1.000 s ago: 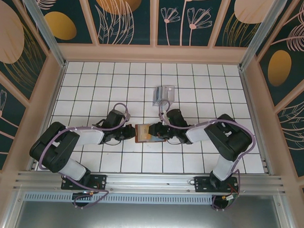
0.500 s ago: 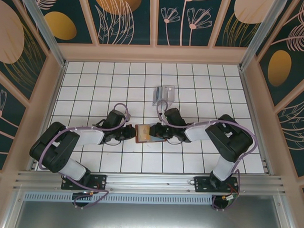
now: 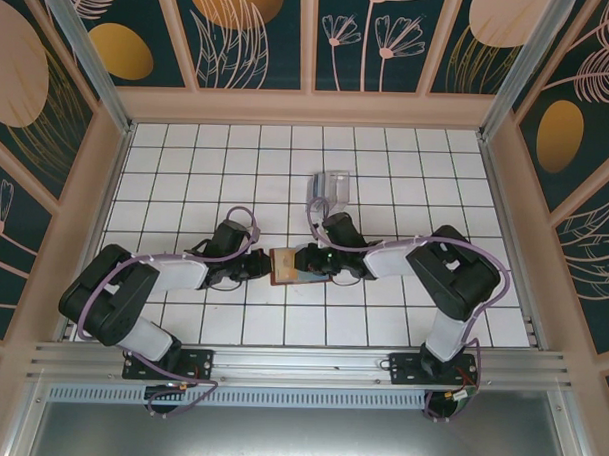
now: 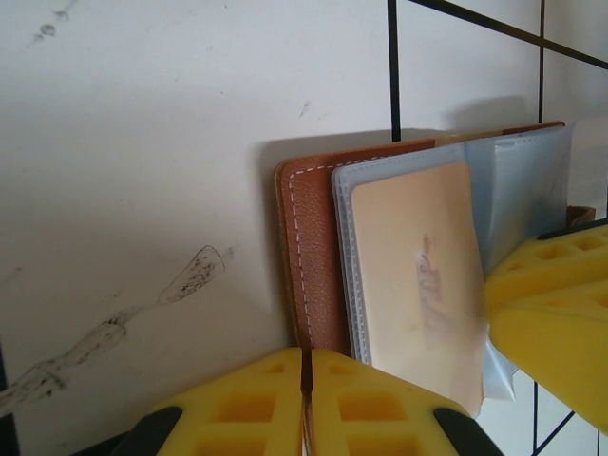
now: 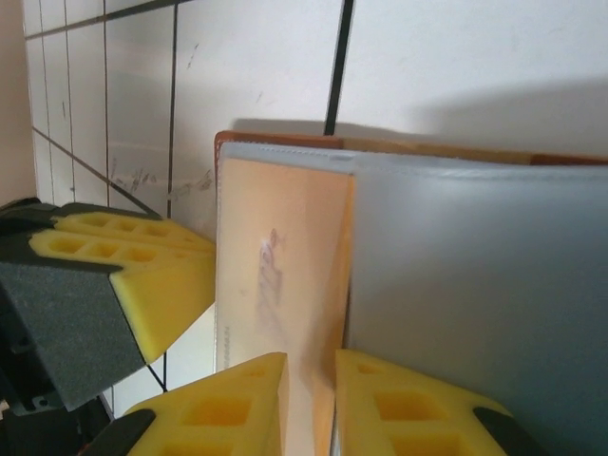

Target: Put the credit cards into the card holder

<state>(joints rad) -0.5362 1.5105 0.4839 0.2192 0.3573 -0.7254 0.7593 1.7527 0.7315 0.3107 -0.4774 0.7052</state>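
The reddish-brown card holder (image 3: 283, 265) lies open on the white tiles between both grippers. My left gripper (image 4: 307, 385) is shut on the edge of its leather cover (image 4: 309, 247). A pale peach credit card (image 4: 413, 275) with faint markings sits in the holder's clear sleeve. My right gripper (image 5: 311, 404) is slightly open around the edge of that card (image 5: 275, 275), with a grey sleeve page (image 5: 475, 304) beside it. In the top view the right gripper (image 3: 308, 260) covers part of the holder's right half, and the left gripper (image 3: 264, 268) touches its left edge.
A clear plastic box (image 3: 329, 189) stands two tiles behind the card holder. The right gripper's yellow finger (image 4: 551, 304) shows at the right of the left wrist view. Raised walls ring the tiled floor (image 3: 187, 164).
The right gripper has barely moved over the card holder, and the blue part seen on it before still shows. The left arm has stayed in place.
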